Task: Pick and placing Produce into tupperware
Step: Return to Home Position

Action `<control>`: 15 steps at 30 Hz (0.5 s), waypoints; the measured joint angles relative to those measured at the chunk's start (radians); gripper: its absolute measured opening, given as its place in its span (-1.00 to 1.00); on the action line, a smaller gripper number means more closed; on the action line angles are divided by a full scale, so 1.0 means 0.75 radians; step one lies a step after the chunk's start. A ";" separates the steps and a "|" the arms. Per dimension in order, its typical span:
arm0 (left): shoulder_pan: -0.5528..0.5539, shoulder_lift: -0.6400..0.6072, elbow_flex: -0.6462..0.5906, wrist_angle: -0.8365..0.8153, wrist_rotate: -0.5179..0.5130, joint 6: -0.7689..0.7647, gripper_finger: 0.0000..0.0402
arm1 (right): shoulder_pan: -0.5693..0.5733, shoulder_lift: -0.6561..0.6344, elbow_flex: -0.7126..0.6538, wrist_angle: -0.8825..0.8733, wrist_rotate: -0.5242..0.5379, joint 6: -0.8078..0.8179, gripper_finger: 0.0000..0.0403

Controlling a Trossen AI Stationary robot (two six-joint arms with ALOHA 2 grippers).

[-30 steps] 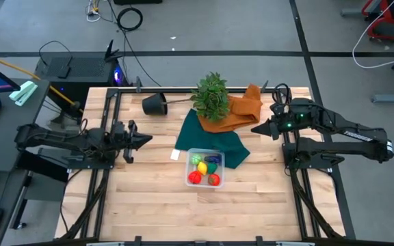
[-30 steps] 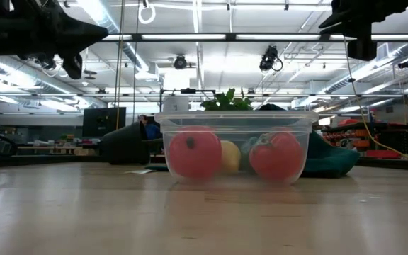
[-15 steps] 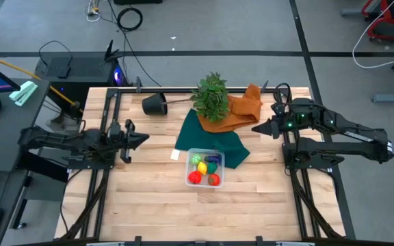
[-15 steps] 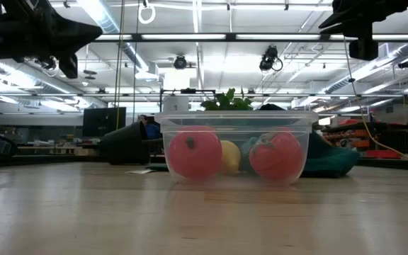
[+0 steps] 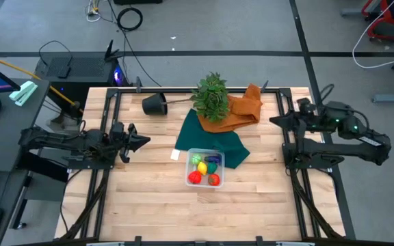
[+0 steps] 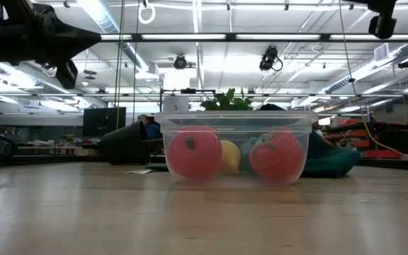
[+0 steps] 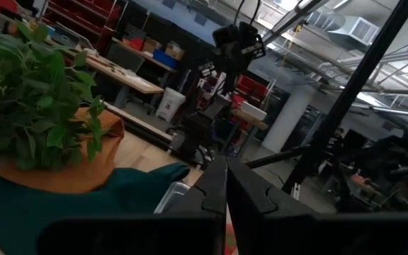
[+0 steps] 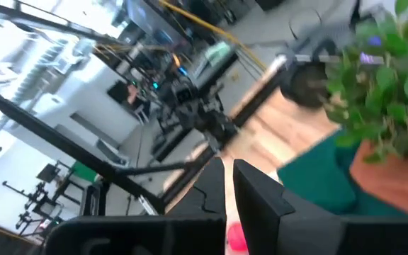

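The clear tupperware (image 5: 206, 169) sits mid-table, its base flat on the wood, also in the low view (image 6: 236, 122). Inside lie the produce: two red pieces (image 6: 193, 154) (image 6: 278, 156), a yellow one (image 6: 227, 156), two green ones (image 5: 197, 160) and a dark blue one (image 5: 213, 164). My left gripper (image 5: 146, 141) hovers shut, left of the container and well above the table (image 7: 225, 190). My right gripper (image 5: 273, 121) hovers shut near the table's right edge (image 8: 229, 180), far from the container.
A dark green cloth (image 5: 207, 140) lies behind the tupperware, with an orange cloth (image 5: 241, 109) and a leafy plant (image 5: 211, 96) on it. A black pot (image 5: 154, 104) lies on its side. A small white block (image 5: 175, 155) sits left of the container. Bare wood spreads toward the near edge.
My right gripper has drawn back toward the table's right edge and risen, leaving only its tip at the top of the low view. My left gripper has barely moved. The tupperware and the produce have stayed where they were.
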 joint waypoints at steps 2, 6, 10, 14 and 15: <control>0.000 0.001 0.000 -0.001 0.002 -0.004 -0.94 | 0.008 -0.038 0.000 0.015 0.020 -0.035 -1.00; 0.000 0.001 0.000 0.000 0.001 -0.004 -0.98 | 0.009 -0.095 0.000 0.012 0.029 -0.105 -1.00; 0.000 0.001 0.000 0.000 0.001 -0.007 -0.92 | 0.009 -0.159 0.000 0.011 0.038 -0.184 -1.00; 0.000 0.001 -0.001 0.000 0.001 -0.007 -0.93 | 0.009 -0.246 -0.027 0.012 0.045 -0.226 -1.00; 0.000 0.001 -0.001 0.000 0.001 -0.007 -0.95 | 0.009 -0.271 -0.042 0.013 0.045 -0.227 -1.00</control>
